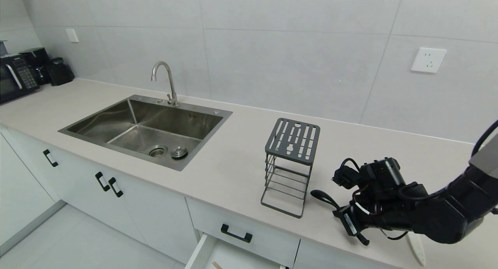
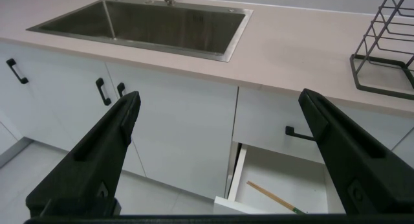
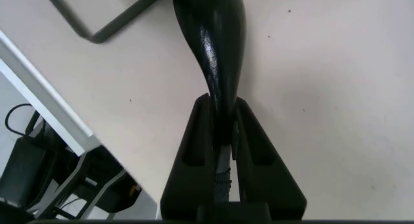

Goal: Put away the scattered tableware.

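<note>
- Progress: early days, I'd say. The black utensil (image 1: 322, 196) is out on the counter (image 1: 233, 152), just beside the foot of the wire rack (image 1: 290, 164), so it hasn't been put away yet.
- There's also a white piece (image 1: 415, 248) near the counter's front edge, partly under the right arm. It's probably more tableware waiting its turn, but too much is hidden to say what it is.
- The drawer (image 2: 278, 179) below the counter is pulled open and there's a wooden stick (image 2: 272, 197) lying in it (looks like a chopstick). So maybe one item is already stowed, though that's my guess.
- I can't see anything slotted into the rack. Rack or drawer, I can't tell which one the utensil is meant for.
- Right gripper (image 3: 222, 114): low over the counter and reaching toward the rack, with its jaws clamped on the thin end of the black utensil. The fat glossy end sticks out past the fingers. Can't tell if it's lifted off the surface or resting on it.
- Left gripper (image 2: 220, 101): held out nearly level, higher than the counter top, facing the sink and the open drawer. Its jaws are spread wide and holding nothing.
- Left to do: get the utensil stowed, then the white piece.
</note>
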{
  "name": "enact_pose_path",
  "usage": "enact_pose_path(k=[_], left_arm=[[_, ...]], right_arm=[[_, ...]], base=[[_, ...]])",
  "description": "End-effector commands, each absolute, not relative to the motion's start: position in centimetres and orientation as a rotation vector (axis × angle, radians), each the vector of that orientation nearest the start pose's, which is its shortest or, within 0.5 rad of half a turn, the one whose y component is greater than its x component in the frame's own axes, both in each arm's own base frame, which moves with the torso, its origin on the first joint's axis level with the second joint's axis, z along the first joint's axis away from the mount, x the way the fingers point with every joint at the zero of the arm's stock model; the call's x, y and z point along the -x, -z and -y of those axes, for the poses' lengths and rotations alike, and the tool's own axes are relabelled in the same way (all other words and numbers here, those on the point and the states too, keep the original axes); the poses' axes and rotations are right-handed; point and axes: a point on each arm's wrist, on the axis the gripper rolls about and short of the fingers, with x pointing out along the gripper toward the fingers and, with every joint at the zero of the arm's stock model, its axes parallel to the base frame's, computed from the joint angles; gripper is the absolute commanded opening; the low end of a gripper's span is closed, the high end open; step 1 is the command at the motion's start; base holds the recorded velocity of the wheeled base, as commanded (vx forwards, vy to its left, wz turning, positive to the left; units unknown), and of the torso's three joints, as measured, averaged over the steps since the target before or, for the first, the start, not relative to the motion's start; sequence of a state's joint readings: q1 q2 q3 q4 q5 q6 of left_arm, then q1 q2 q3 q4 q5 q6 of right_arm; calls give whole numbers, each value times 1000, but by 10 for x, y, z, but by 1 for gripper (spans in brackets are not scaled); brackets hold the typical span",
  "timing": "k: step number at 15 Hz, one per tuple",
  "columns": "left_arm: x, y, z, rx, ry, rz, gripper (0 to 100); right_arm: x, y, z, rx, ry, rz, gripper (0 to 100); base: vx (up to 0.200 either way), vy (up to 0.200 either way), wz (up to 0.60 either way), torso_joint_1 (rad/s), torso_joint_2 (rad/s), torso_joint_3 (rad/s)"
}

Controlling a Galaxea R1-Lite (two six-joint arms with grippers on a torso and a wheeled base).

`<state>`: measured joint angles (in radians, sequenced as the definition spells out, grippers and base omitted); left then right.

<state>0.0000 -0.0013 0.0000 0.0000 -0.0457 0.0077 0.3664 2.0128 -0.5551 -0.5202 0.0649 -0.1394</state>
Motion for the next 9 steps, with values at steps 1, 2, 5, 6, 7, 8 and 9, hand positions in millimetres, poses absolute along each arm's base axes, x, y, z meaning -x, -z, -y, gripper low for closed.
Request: enact_pose_path(k=[1, 2, 5, 6, 7, 8, 9], left_arm=[[23, -75, 1, -8, 46, 0, 100], [23, -75, 1, -8, 46, 0, 100], [23, -75, 1, -8, 44, 0, 100], [23, -75, 1, -8, 44, 0, 100], [23, -75, 1, -8, 46, 0, 100], [23, -75, 1, -8, 46, 0, 100], [23, -75, 1, -8, 46, 0, 100]], right_arm=[[-245, -38, -98, 275, -468, -872, 0], [-239, -43, -100, 277, -478, -858, 0], [-231, -48, -100, 282, -490, -845, 0], [-229, -50, -103, 285, -502, -836, 0], [-226, -52, -106, 290, -517, -828, 0], [-226, -53, -107, 294, -521, -823, 0], [-226, -54, -112, 301, -539, -809, 0]], base=[[0, 0, 0, 0, 0, 0], [0, 0, 0, 0, 0, 0], [0, 0, 0, 0, 0, 0], [0, 0, 0, 0, 0, 0], [0, 0, 0, 0, 0, 0], [0, 0, 0, 0, 0, 0], [0, 0, 0, 0, 0, 0]])
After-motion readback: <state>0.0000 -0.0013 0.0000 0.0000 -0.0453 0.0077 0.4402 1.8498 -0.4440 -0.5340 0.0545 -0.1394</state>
